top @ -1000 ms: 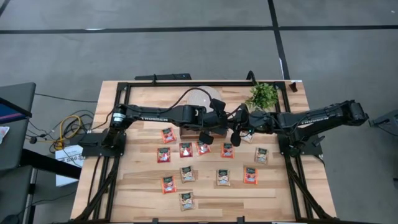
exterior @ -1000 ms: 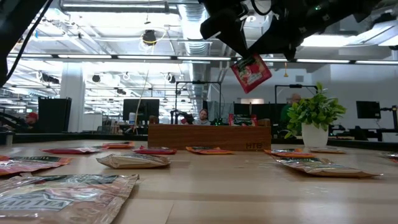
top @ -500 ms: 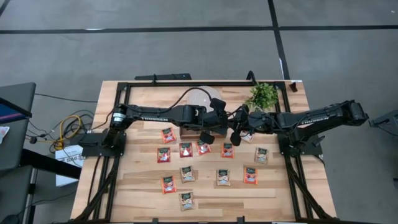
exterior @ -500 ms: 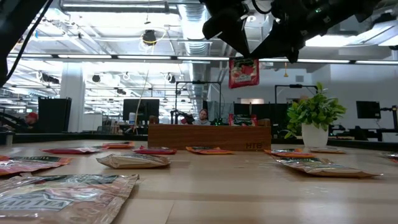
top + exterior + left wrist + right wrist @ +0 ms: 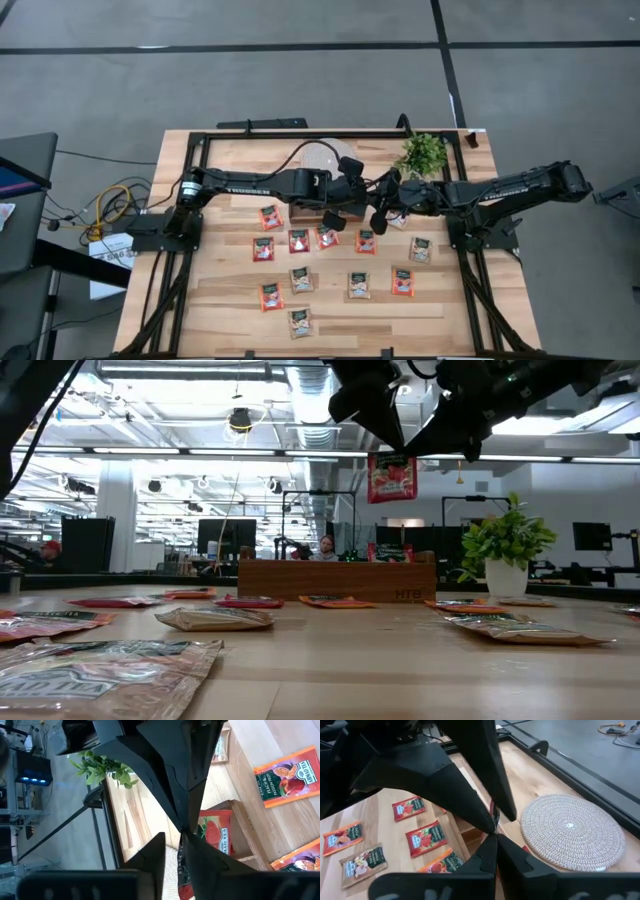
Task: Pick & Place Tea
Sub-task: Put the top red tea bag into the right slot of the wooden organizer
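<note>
Tea sachets [image 5: 300, 279], red-orange and pale tan, are lying flat across the near half of the wooden table [image 5: 330, 335], spread in loose rows from left to right. One red sachet [image 5: 391, 477] is hanging upright in the air above the right end of the brown wooden tray [image 5: 330, 578], which is sitting toward the far middle of the table. Another red sachet [image 5: 390, 552] is standing inside that tray, just below the hanging one. Both arms are reaching in over the tray and meeting tip to tip there. The right gripper [image 5: 495, 837] is pinching the hanging sachet by its top edge, its fingers pressed fully together on it. The left gripper [image 5: 181, 837] is sitting right against the same spot with its fingers standing only narrowly apart; whether they are touching the sachet cannot be told. Far of the tray, a round white disc [image 5: 570, 832] is lying on the table, and a small potted plant [image 5: 422, 153] is standing to its right, near the far right corner.
</note>
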You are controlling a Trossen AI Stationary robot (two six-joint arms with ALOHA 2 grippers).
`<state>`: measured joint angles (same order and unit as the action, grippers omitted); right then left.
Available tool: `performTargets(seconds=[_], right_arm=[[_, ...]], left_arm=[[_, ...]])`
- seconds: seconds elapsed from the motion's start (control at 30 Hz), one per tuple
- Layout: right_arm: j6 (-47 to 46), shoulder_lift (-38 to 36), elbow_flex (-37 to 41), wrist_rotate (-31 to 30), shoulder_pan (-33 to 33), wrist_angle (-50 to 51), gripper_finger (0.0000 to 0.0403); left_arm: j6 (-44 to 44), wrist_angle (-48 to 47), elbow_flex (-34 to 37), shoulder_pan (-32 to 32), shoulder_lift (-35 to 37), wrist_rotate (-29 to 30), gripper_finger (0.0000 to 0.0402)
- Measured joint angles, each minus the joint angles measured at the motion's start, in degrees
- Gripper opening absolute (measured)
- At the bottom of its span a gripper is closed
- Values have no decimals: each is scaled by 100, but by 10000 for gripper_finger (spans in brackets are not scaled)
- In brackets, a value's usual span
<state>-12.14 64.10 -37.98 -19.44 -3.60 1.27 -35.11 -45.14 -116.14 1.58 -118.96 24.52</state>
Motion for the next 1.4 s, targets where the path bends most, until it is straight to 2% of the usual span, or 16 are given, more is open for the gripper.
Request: performTargets(seconds=[0.1,0.23,0.3,0.37,0.5,0.7,0.77,1.0,1.13,1.23,1.4], right_arm=[[-38,0,0,-17,1,-4,0],[-140,0,0,-45,95,170,0],[-139,0,0,-14,161,243,0],[-135,0,0,-10,204,351,0],[143,0,2,246,225,429,0],[365,185,185,567,302,136,0],[361,357,280,716,381,-162,0],[652,772,313,850,647,-446,0],[780,855,313,1130,859,-372,0],[954,879,313,1219,978,-377,0],[1130,910,313,1472,1224,-410,0]], left_arm=[[-2,-32,0,16,0,303,98],[-22,-145,0,71,0,1345,124],[97,-442,0,75,0,1757,130],[501,-966,0,72,12,1887,133],[1835,-2239,0,-9,39,1556,133],[3427,-3876,0,-305,50,24,133],[3748,-4115,0,-385,50,-173,133],[4264,-4154,8,-498,56,-154,133],[4519,-4088,293,-501,160,-105,133],[4749,-3784,821,-501,469,-46,133],[5282,-3240,2186,-501,1245,-44,133]])
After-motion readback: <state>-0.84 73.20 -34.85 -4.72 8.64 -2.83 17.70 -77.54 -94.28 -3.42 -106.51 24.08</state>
